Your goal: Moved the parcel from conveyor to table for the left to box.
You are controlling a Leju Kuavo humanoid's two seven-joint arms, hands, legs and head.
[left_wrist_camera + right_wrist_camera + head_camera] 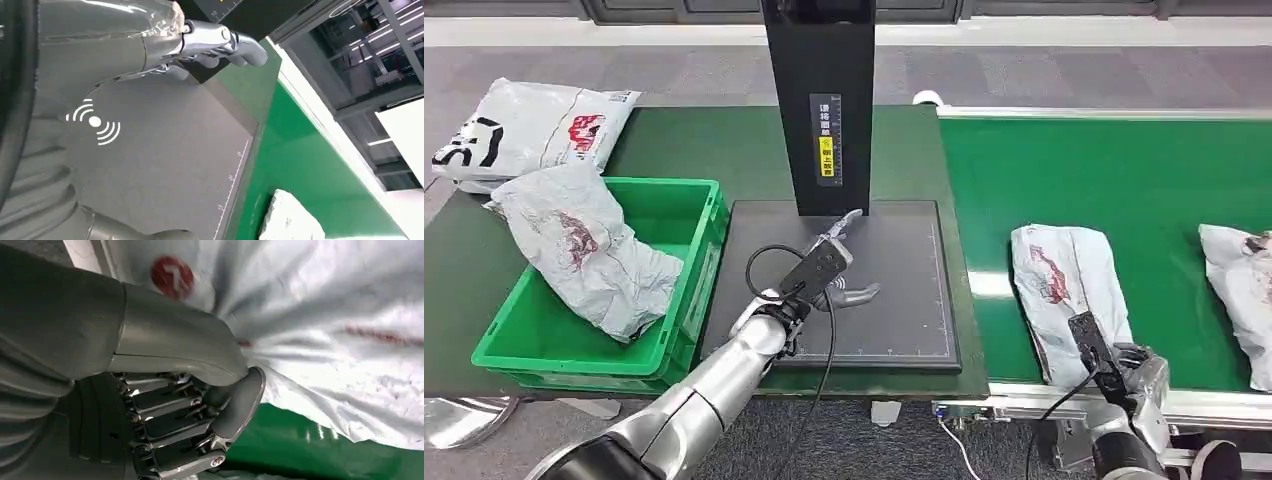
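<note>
Our silver left arm (694,400) reaches forward and up from the lower left, forearm stretched out, wrist straight. Our left hand (839,278) hovers with its fingers spread and extended, holding nothing; in the left wrist view the grey thumb and fingers (220,42) point away from the camera, loosely apart. Our right hand (1129,365) sits low at the lower right. In the right wrist view its thick grey thumb (200,357) and dark fingers (170,427) are curled inward; whether they hold anything we cannot tell.

Even bright overhead light, soft shadows; rt wrist view blurry.
</note>
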